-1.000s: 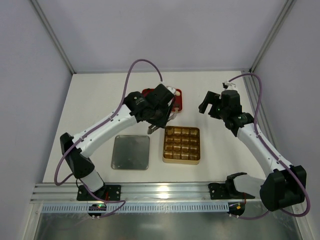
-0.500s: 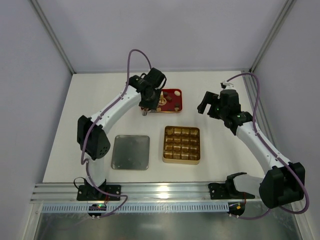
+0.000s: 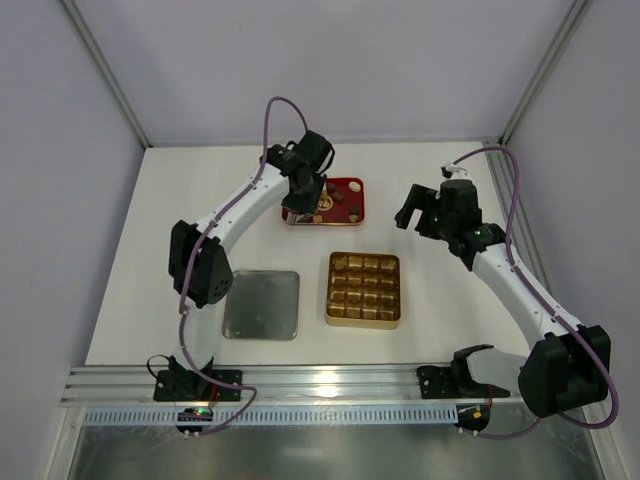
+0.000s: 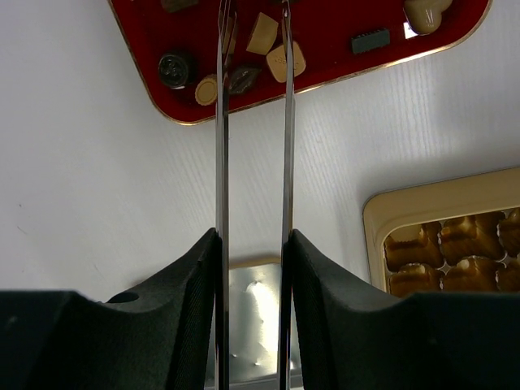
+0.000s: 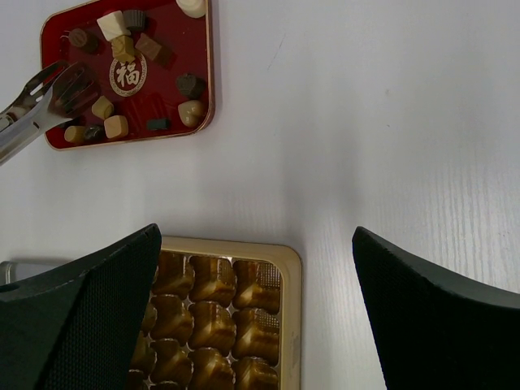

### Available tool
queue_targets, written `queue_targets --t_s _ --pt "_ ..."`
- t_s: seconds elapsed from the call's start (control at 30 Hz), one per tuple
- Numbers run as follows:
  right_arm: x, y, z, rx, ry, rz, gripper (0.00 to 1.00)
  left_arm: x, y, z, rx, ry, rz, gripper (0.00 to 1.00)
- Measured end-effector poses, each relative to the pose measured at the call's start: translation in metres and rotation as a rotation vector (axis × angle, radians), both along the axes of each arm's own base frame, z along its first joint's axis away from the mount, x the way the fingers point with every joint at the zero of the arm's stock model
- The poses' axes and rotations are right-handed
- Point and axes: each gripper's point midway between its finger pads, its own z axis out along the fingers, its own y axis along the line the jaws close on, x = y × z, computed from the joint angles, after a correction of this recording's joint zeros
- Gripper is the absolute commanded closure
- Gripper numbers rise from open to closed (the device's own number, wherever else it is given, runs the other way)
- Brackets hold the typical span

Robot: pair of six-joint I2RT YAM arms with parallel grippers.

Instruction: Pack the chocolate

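Several small chocolates (image 5: 192,111), dark, light brown and white, lie in the red tray (image 3: 348,201). My left gripper (image 3: 302,188) is shut on metal tongs (image 4: 221,162). The tong tips hang over the tray's near left corner, on either side of a dark piece (image 4: 242,78), with light pieces (image 4: 286,61) beside them. The tongs also show in the right wrist view (image 5: 32,106). My right gripper (image 3: 424,208) is open and empty, above the table right of the red tray. The gold compartment tray (image 3: 363,290) sits in the middle.
A flat silver metal tray (image 3: 261,304) lies left of the gold tray. The gold tray's rim shows in the left wrist view (image 4: 375,218) and the right wrist view (image 5: 290,262). Frame posts stand at the back corners.
My left arm has swung with the tongs from the gold tray's far left corner back to the red tray. The right arm has barely moved.
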Motion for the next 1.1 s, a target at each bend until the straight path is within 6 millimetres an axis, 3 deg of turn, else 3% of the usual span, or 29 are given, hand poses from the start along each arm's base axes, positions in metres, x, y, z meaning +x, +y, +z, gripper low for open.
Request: queue_targets --t_s 0.67,1.1 --pt "-0.002 0.000 0.001 0.000 0.000 0.001 0.00 0.002 -0.001 -0.020 0.029 0.037 -0.008 0.62" --pt "-0.002 0.000 0.001 0.002 0.000 0.002 0.00 0.004 0.003 -0.021 0.038 0.036 -0.002 0.65"
